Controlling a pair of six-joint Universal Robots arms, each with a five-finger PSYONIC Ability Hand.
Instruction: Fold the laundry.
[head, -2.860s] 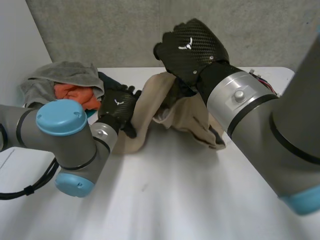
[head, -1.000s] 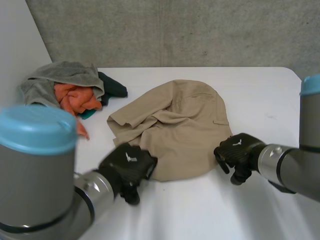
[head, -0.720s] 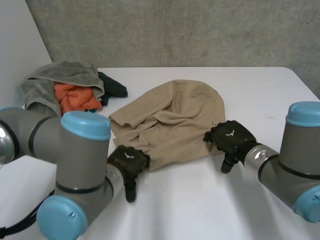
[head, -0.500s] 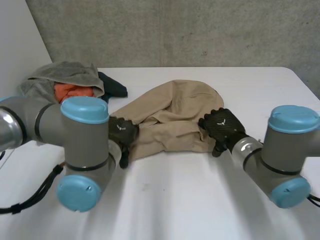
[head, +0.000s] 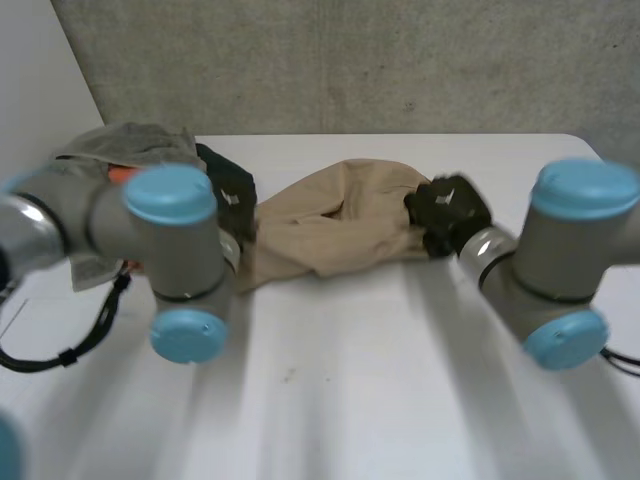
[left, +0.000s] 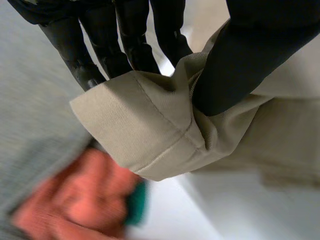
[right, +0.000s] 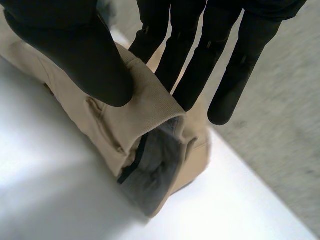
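The folding looks only just begun. One beige garment (head: 330, 225) lies bunched and creased on the white table (head: 400, 380), stretched between the two hands, with no neat fold in it yet.

The left hand (left: 240, 60) pinches a hemmed corner of the garment between its thumb and straight fingers (left: 125, 40). The corner sticks out past its fingertips. The right hand (right: 75, 45) clamps the opposite end the same way, thumb on top and fingers behind. There the cloth turns over past its fingertips and shows a grey lining.

Left to do, as far as can be judged, is spreading this piece flat, folding it, and then working through the heap just beyond the left hand. That heap holds three cloths that can be counted: one grey cloth (head: 130, 145), one orange cloth (left: 75, 200) and one dark teal cloth (head: 215, 160). Whether more lie underneath cannot be told
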